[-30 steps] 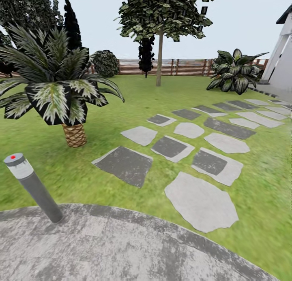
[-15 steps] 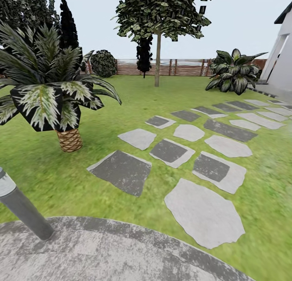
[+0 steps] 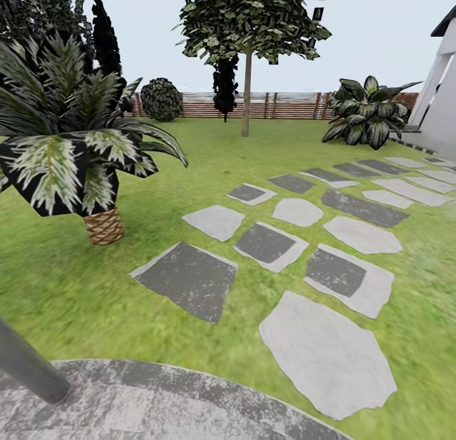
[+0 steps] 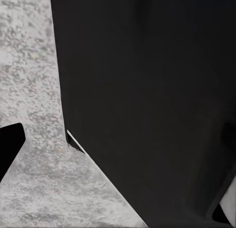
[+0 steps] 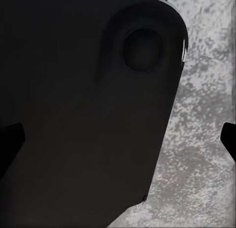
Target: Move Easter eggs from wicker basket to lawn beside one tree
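Ahead, lawn (image 3: 95, 288), stepping stones (image 3: 326, 354), tree (image 3: 246, 91), fence (image 3: 285, 105), no writing legible, pincer states untellable

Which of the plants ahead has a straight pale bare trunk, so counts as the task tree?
The tree with the pale grey-beige trunk by the fence; the short palm has a patterned trunk.

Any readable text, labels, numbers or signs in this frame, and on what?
None. No word, number or sign can be read on the stepping stones, the wooden fence, the grey post, the white building or the paving under the arms.
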